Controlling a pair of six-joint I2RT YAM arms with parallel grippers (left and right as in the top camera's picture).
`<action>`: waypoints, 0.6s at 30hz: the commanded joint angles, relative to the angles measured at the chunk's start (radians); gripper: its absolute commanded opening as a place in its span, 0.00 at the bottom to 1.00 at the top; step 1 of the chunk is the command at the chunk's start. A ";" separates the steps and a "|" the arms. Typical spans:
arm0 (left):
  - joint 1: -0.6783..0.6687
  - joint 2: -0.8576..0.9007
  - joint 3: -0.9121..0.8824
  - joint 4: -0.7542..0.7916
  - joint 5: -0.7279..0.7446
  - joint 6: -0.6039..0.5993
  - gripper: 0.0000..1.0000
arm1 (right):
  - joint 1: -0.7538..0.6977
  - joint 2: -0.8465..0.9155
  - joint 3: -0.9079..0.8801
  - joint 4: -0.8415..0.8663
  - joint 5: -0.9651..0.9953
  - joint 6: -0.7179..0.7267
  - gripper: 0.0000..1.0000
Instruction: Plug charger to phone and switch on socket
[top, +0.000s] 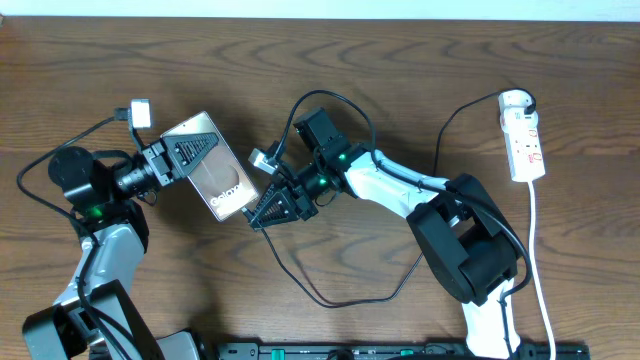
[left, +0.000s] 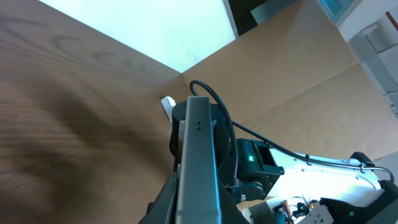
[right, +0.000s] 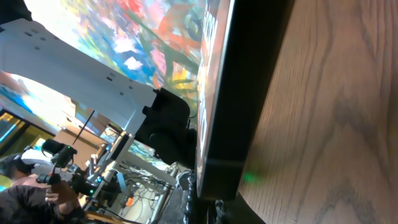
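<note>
The left gripper (top: 203, 143) is clamping the phone (top: 225, 186); the right gripper (top: 258, 217) is sitting at the phone's corner, and it is closed.

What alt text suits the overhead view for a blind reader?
On a wooden table, the left tool grips the phone while the right tool sits at its lower end. The black charger cable loops nearby; the white socket lies far right.
</note>
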 joint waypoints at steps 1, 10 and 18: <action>-0.002 -0.011 0.002 0.011 0.019 -0.010 0.07 | 0.004 0.007 -0.002 0.005 -0.018 0.003 0.07; -0.002 -0.011 0.002 0.026 0.038 -0.010 0.08 | 0.003 0.007 -0.002 0.024 -0.018 0.000 0.07; -0.002 -0.011 0.002 0.033 0.038 -0.010 0.07 | 0.003 0.007 -0.002 0.029 -0.018 0.000 0.07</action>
